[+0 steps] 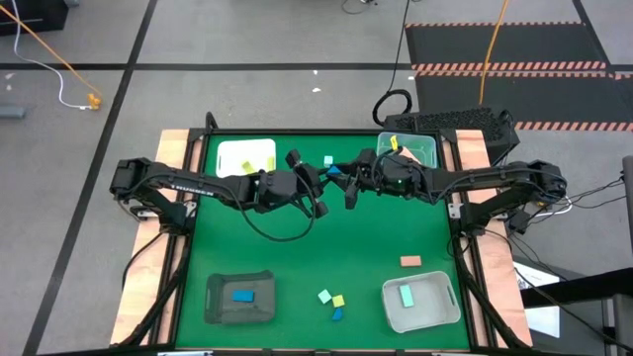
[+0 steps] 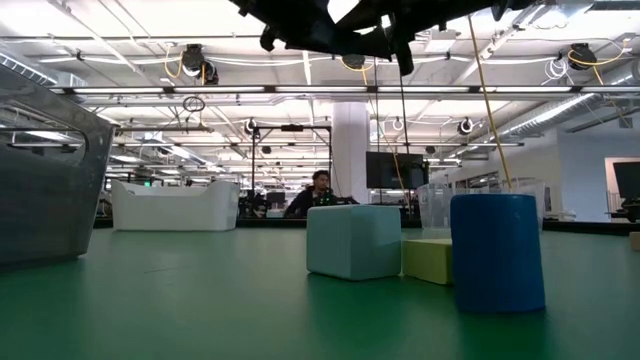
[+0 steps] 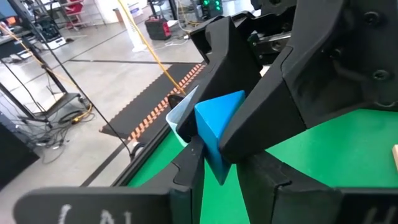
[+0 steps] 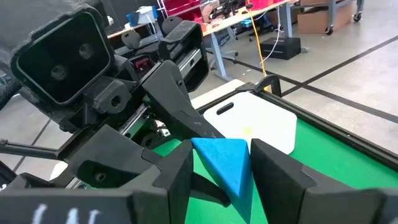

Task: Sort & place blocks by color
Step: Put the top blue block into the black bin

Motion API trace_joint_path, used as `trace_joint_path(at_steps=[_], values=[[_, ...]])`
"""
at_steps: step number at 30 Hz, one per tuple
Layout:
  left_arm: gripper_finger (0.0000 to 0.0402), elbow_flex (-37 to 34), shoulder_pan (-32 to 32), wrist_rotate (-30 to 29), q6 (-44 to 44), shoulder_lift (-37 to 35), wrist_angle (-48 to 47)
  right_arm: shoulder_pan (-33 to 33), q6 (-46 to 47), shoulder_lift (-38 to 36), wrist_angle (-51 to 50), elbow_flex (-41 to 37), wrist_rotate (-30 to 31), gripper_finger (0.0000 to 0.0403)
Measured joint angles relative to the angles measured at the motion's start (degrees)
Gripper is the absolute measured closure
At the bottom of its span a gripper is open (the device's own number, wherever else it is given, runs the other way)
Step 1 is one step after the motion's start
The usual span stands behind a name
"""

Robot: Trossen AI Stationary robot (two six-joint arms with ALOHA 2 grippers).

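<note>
While both grippers meet mid-table on the blue block (image 3: pixel 217 127), the left gripper (image 3: pixel 214 149) should clamp firmly before the right gripper (image 4: pixel 217 171), fingers gripping it, lets go.

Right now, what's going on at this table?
Both arms meet above the middle of the green table, passing a blue block between them. The left claw has its fingers around the block, and the right claw also has its fingers on either side of it. Other blocks lie in trays, and three sit loose near the front edge.
</note>
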Motion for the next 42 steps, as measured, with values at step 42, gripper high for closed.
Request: trace_joint_path(at_steps=[42], values=[[0.0398,0.28,-2.7,2.73,0.16,0.02,1.02,-7.26,1.7,-7.91,-5.84,0.0,-2.53,0.0208]])
